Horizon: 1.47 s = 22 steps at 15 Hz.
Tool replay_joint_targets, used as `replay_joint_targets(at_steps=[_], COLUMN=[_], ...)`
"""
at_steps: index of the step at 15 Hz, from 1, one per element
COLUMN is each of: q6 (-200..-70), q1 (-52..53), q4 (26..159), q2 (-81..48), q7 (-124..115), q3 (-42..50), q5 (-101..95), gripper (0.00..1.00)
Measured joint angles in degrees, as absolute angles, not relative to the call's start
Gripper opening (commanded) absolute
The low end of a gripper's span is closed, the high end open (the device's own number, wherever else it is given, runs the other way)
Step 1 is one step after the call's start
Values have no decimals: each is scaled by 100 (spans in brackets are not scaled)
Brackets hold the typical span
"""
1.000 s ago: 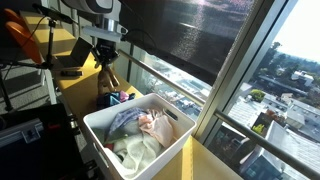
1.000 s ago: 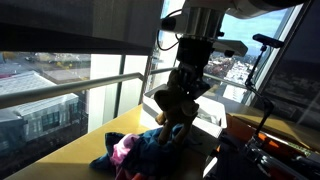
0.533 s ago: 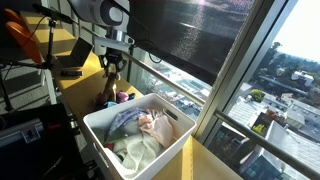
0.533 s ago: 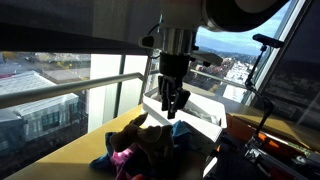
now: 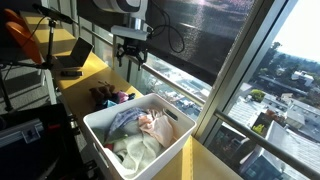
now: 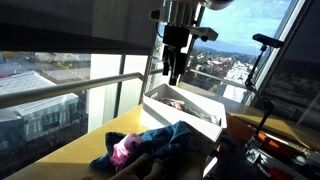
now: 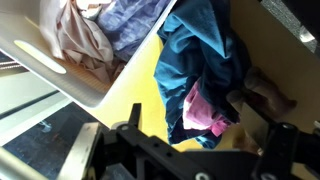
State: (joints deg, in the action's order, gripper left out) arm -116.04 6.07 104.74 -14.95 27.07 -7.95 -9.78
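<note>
Tool (image 5: 131, 58): in the upper middle of an exterior view, pointing down, well above everything on the worktop; near the top centre against bright glass in an exterior view, the same tool (image 6: 176, 68).
Tool state: fingers spread apart, pinching nothing; in the wrist view, only dark silhouettes of the tool (image 7: 190, 160) along the bottom edge.
Heap of clothes (image 5: 110, 97): below the tool and well apart from it, left of centre, lying on the worktop; low in the middle of an exterior view, the heap of clothes (image 6: 150, 145) sprawled flat.
Teal garment (image 7: 200, 55): largest piece of the heap, crumpled, filling the upper middle of the wrist view.
Pink cloth (image 7: 205, 110): at the lower edge of the teal garment, touching it.
Brown piece (image 7: 265, 90): right of centre in the wrist view, against the teal garment; too dark to identify.
Worktop (image 7: 140, 100): yellow, showing as a strip between heap and bin.
White bin (image 5: 100, 125): just beside the heap, lower centre of an exterior view, rectangular and open-topped; one corner in the upper left of the wrist view.
Beige cloth (image 7: 85, 40): bunched inside the bin, close to its rim.
Lavender cloth (image 7: 135, 20): inside the bin at the top edge of the wrist view, beside the beige cloth.
Window (image 5: 270, 80): behind worktop and bin, right half of an exterior view, city far below.
</note>
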Motion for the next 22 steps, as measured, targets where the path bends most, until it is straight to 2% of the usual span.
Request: replay_joint_targets(at_steps=[4,8,13,22], q6=[-11731,-12433,-13162,-13918], q1=[147,-360,-523,-896], q4=[10894,11535,11717,10699], q2=[-1206,-1059,-1167,-3116], q7=[2704,2729,2734,2754], q3=[-393,18,88,55], q5=[-998,-1003,-876,-315], gripper=[100,100,100,100])
